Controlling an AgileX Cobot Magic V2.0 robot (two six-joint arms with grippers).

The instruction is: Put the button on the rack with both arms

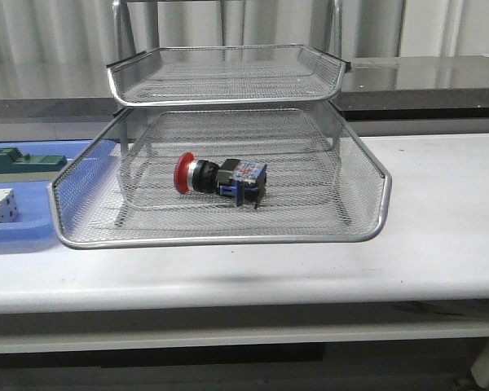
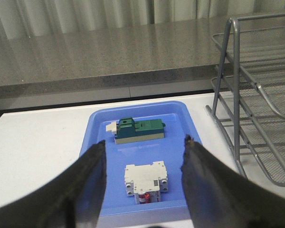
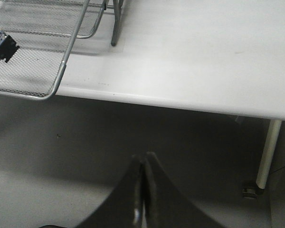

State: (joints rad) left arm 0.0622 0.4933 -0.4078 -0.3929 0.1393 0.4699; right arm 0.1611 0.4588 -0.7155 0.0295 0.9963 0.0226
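Note:
The button (image 1: 220,177), with red head, black-silver collar and blue-black body, lies on its side in the lowest tray of the silver wire-mesh rack (image 1: 367,228). A corner of its body also shows in the right wrist view (image 3: 2,43). No arm shows in the front view. My left gripper (image 2: 145,142) is open and empty, above the blue tray (image 2: 180,114), away from the button. My right gripper (image 3: 143,156) is shut and empty, hanging above and in front of the table edge (image 3: 180,105), right of the rack (image 3: 61,71).
The blue tray (image 1: 33,232) stands left of the rack and holds a green block (image 2: 138,129) and a white breaker-like part (image 2: 146,179). The rack's legs (image 2: 235,95) rise just right of the tray. A table leg (image 3: 267,152) shows under the table.

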